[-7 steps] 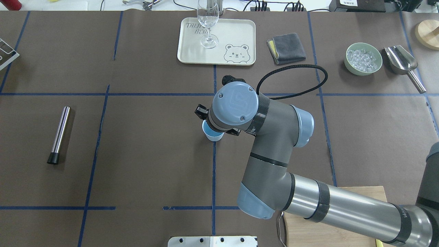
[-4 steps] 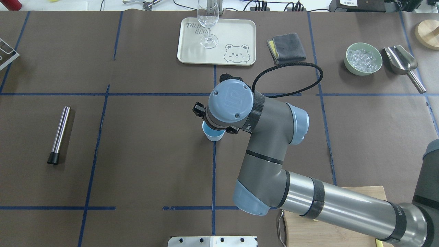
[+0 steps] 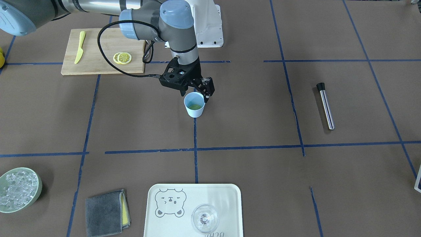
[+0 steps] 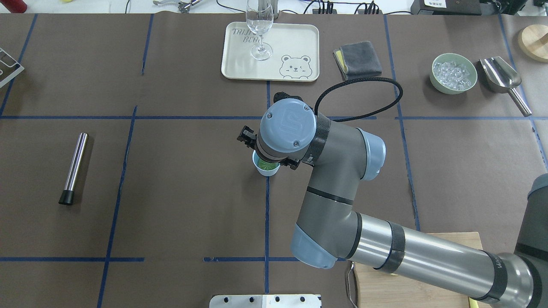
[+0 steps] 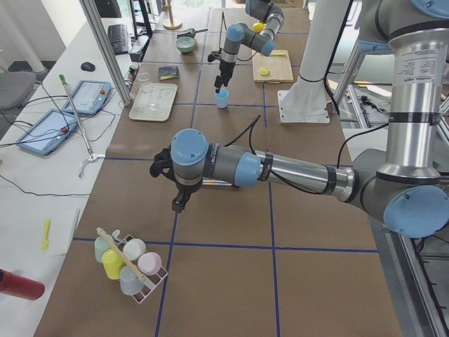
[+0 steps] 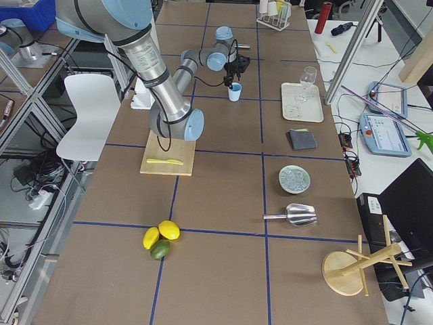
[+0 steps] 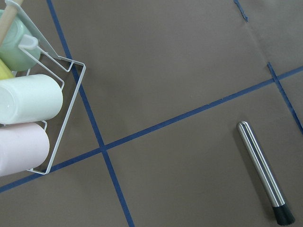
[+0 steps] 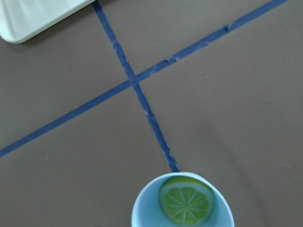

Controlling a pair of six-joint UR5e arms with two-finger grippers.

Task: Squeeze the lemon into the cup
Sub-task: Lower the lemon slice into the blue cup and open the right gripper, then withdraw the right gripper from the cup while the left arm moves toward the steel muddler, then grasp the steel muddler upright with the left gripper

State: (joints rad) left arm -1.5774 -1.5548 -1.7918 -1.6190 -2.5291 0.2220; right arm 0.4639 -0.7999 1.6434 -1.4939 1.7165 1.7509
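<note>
The light-blue cup [image 3: 194, 112] stands upright near the table's middle, on a blue tape line. A lemon slice [image 3: 195, 106] lies flat inside it on the bottom; it also shows in the overhead view [image 4: 266, 164] and in the right wrist view [image 8: 186, 200]. My right gripper [image 3: 196, 92] hangs just above the cup's mouth, its fingers spread to either side, open and empty. Two more lemon slices [image 3: 122, 58] lie on the cutting board [image 3: 98, 67]. My left gripper [image 5: 178, 205] shows only in the exterior left view, over bare table far from the cup; it is open.
A yellow knife [image 3: 79, 51] lies on the board. A tray [image 3: 230, 197] holds a clear glass [image 3: 204, 218]. A grey cloth [image 3: 107, 212], a bowl of ice [image 3: 18, 189], a steel scoop [image 4: 501, 77] and a steel tube [image 3: 325, 105] lie around. A wire rack of cups [image 7: 28, 109] is near the left wrist.
The cup's inside was plain blue before; now a lemon slice lies in it. The right gripper opened wider over the cup.
</note>
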